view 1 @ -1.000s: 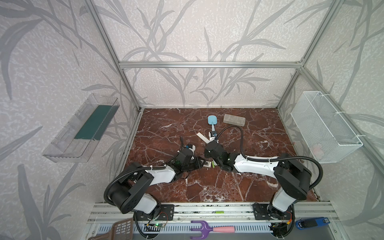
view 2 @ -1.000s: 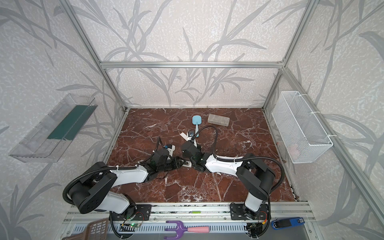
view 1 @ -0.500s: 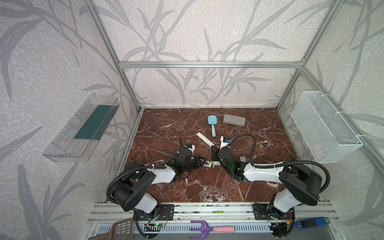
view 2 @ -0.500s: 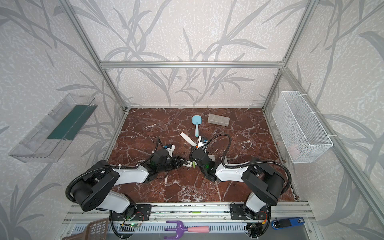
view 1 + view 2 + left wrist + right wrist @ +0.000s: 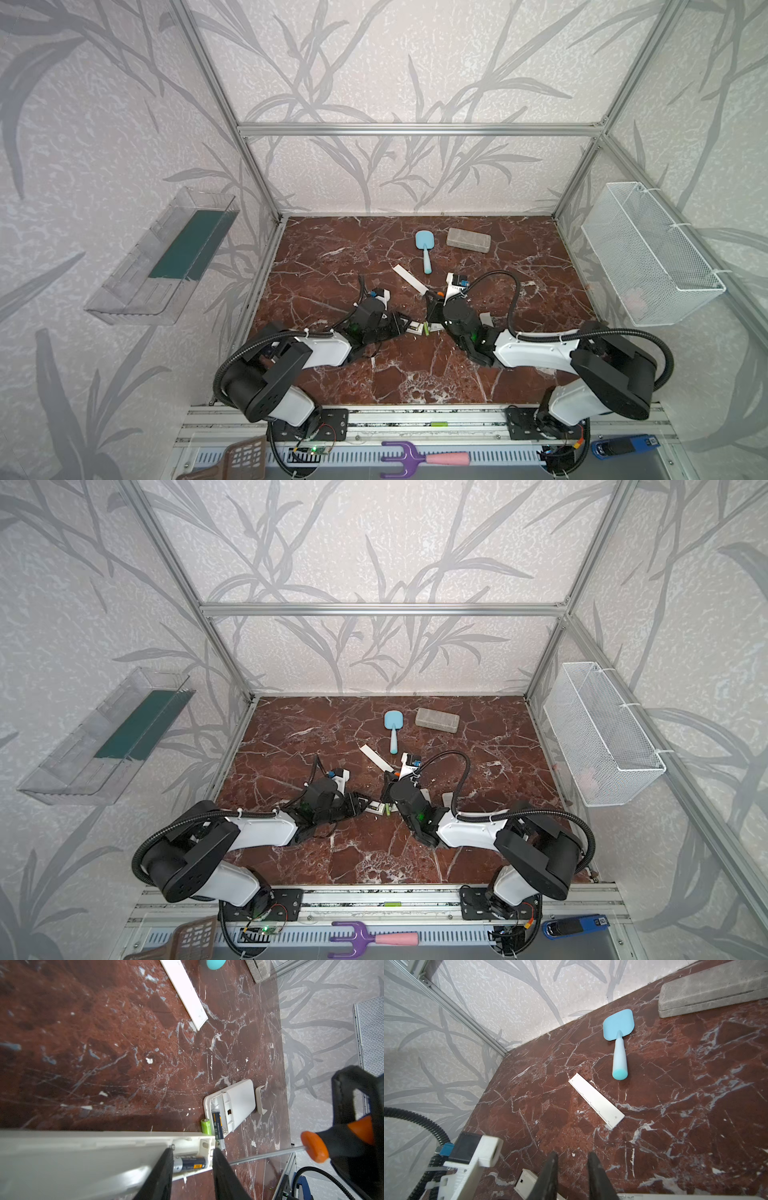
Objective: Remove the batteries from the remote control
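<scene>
My left gripper [image 5: 193, 1150] is part open over the end of a long white remote control [image 5: 83, 1155] lying on the marble, also in both top views [image 5: 398, 326] [image 5: 359, 805]. In its open bay, a dark blue battery [image 5: 190, 1164] sits between the fingers. One lime-green battery [image 5: 205, 1126] [image 5: 427, 329] lies loose on the table beside it. A smaller white remote [image 5: 239, 1101] lies open with another dark battery [image 5: 217, 1124] sticking out. My right gripper [image 5: 572, 1155] [image 5: 434, 305] is shut on an orange-and-black screwdriver [image 5: 315, 1147], whose shaft points at the long remote's end.
A small white cover [image 5: 259, 1101] lies by the smaller remote. A long white strip [image 5: 409, 277], a blue spatula [image 5: 424, 249] and a grey case [image 5: 468, 240] lie further back. A wire basket [image 5: 648, 253] hangs on the right wall, a clear shelf [image 5: 166, 257] on the left.
My right arm has drawn back to the right, its wrist turning, with the screwdriver still in its grip. The left arm and the long remote have not moved.
</scene>
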